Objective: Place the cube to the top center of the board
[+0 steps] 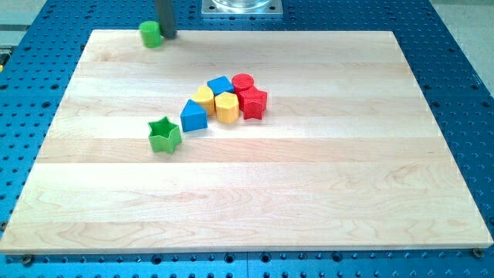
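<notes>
Now my tip (167,34) touches the green block (150,34) on the wooden board (309,193).

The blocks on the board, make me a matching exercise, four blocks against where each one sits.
1 green cylinder
2 green star
3 red cylinder
4 blue triangle

A cluster's upper right end
B board's top left edge, beside my tip
C alone, lower left of the cluster
D cluster's lower left end

Pairs: 1-B, 2-C, 3-A, 4-D
</notes>
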